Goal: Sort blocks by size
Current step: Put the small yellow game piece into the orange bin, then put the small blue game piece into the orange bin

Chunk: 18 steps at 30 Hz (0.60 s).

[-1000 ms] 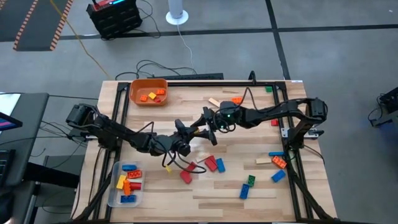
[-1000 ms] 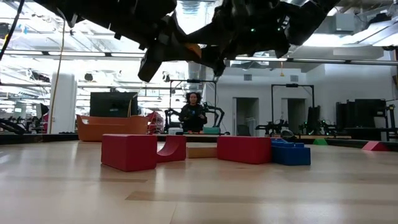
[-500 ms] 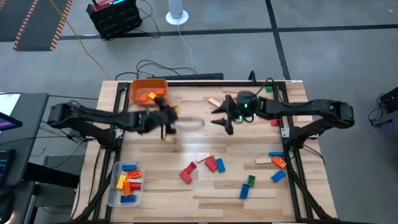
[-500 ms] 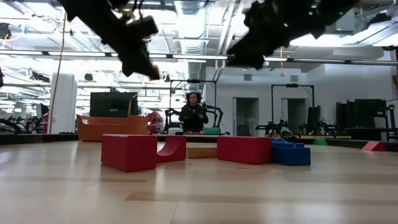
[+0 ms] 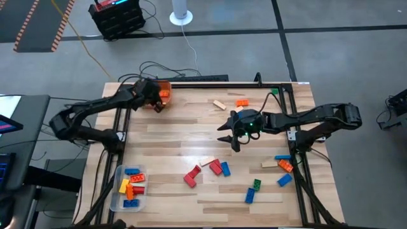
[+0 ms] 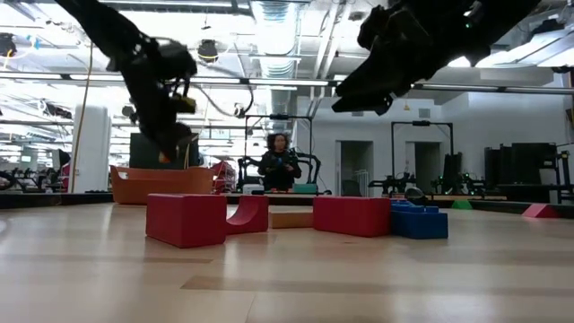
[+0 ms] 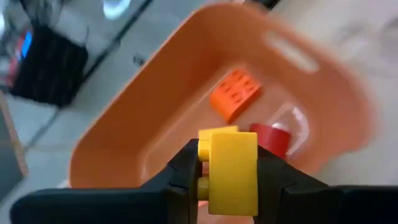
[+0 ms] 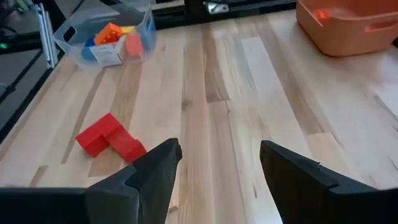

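Observation:
My left gripper [image 5: 156,102] hangs over the orange bin [image 5: 165,91] at the table's far left corner, shut on a yellow block [image 7: 233,171]. An orange block [image 7: 235,93] and a red block [image 7: 272,138] lie in the bin [image 7: 155,124]. My right gripper [image 5: 227,136] hovers open above the table's middle, right of centre, with nothing between its fingers [image 8: 155,165]. Red blocks [image 5: 216,167], a tan block [image 5: 206,161] and a blue block [image 5: 225,168] lie on the wood nearer the front edge. My left gripper pinches the yellow block by two opposite sides [image 7: 205,168] between its two fingers [image 7: 184,171]. The fingers slant downward toward the bin. The block is lifted clear, above the bin's inside.
A clear tub [image 5: 129,187] holding several blocks stands at the near left corner. More loose blocks [image 5: 283,166] lie at the near right, and a few [image 5: 241,102] lie along the far edge. Black frame rails [image 5: 299,159] run along the table's sides.
My left gripper has swung from the table's middle toward the far left corner, rolling as it went, and now hangs over the orange bin. My right gripper has drawn back a little toward the table's right edge and stays open.

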{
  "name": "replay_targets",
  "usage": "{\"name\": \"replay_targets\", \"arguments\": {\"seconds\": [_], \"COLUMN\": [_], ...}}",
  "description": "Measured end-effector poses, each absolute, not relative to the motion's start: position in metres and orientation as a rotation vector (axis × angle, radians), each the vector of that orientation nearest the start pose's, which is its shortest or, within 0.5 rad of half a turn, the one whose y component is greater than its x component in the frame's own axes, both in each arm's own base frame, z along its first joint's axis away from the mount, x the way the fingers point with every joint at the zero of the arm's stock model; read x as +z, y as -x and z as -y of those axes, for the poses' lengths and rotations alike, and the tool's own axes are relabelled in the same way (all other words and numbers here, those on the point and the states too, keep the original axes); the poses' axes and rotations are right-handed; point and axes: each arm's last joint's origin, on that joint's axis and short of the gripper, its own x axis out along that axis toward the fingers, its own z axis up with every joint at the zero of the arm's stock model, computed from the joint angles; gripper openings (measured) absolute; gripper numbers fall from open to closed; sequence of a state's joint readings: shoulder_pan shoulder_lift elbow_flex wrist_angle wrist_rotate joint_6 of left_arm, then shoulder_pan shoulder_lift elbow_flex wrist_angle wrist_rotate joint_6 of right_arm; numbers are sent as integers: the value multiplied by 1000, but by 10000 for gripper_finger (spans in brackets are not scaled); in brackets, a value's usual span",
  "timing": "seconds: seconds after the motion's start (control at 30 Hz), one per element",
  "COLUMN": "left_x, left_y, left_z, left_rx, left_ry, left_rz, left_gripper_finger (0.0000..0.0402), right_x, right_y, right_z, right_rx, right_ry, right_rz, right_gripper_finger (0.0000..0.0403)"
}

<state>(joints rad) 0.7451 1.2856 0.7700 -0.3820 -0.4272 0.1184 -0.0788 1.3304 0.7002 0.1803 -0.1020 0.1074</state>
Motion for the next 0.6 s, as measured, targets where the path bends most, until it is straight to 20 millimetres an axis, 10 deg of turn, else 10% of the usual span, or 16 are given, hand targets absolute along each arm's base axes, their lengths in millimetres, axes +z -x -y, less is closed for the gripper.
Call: {"name": "replay_targets", "arguments": {"seconds": [0.3, 0.6], "left_x": [210, 258], "left_y": [-170, -198], "left_z": [-183, -147], "left_rx": [989, 893], "left_ry": [136, 81], "left_rz": [-1058, -755], "left_gripper_finger": [257, 265], "right_x": [219, 211], "right_y": [-270, -249], "right_z": [23, 67], "right_rx": [-20, -255], "right_ry": [-147, -69], "right_rz": [-517, -681], "right_gripper_finger": [260, 260]}}
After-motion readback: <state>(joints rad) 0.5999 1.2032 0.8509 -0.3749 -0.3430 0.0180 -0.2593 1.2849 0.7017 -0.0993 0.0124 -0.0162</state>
